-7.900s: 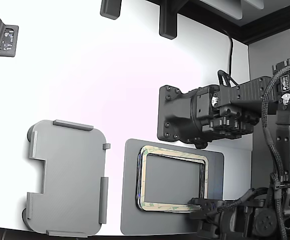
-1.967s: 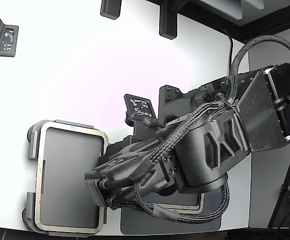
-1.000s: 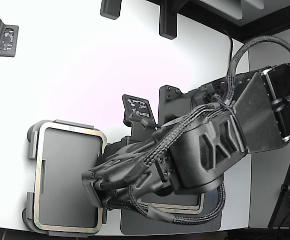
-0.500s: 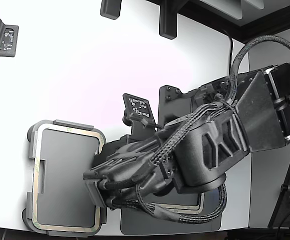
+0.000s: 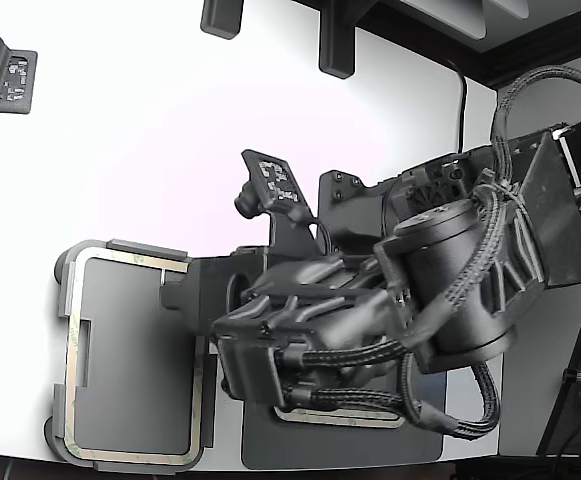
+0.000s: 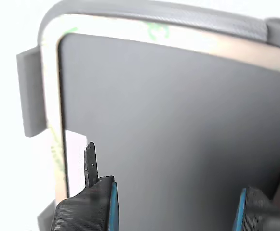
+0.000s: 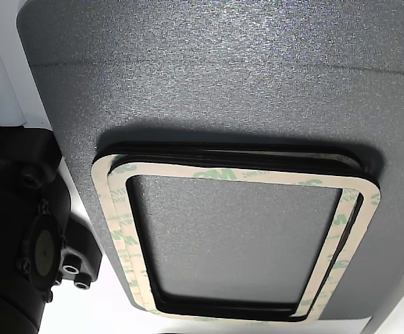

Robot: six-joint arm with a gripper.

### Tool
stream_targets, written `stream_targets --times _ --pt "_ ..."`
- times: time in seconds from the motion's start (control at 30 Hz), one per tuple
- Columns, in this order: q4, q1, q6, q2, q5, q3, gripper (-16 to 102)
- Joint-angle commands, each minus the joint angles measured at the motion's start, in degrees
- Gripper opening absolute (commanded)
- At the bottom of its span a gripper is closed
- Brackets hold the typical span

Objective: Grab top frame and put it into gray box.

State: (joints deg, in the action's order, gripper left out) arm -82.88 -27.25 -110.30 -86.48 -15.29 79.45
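Observation:
The top frame (image 5: 71, 345), a thin pale ring with faint green patches, lies flat inside the light gray box (image 5: 146, 249) at the exterior view's lower left. My gripper (image 5: 192, 290) is at the box's right edge, above the frame and apart from it. In the wrist view the gripper (image 6: 176, 211) is open: its two blue-padded fingertips (image 6: 110, 208) stand wide apart with nothing between them. They are over the box floor, with the frame (image 6: 51, 96) along the box's rim (image 6: 154, 14).
A dark gray flat mat (image 5: 355, 445) lies right of the box, mostly under my arm, with more frames (image 7: 236, 177) stacked on it (image 7: 188, 69). A black fixture (image 5: 355, 200) stands behind. Dark mounts sit at the table's far edge (image 5: 335, 45).
The frame has gone from the mat into the gray box and now lies there free. My gripper has let go and drawn back up and to the right, with the wrist turned.

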Motion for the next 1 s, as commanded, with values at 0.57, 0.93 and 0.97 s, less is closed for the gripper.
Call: stream_targets --times 0.57,0.93,0.97 --pt "28.30 26.02 97.12 -58.18 5.01 52.12 100" --pt "27.69 30.76 104.33 -82.44 12.04 71.54 100" --pt "27.51 29.79 104.59 -82.79 11.60 71.72 100"
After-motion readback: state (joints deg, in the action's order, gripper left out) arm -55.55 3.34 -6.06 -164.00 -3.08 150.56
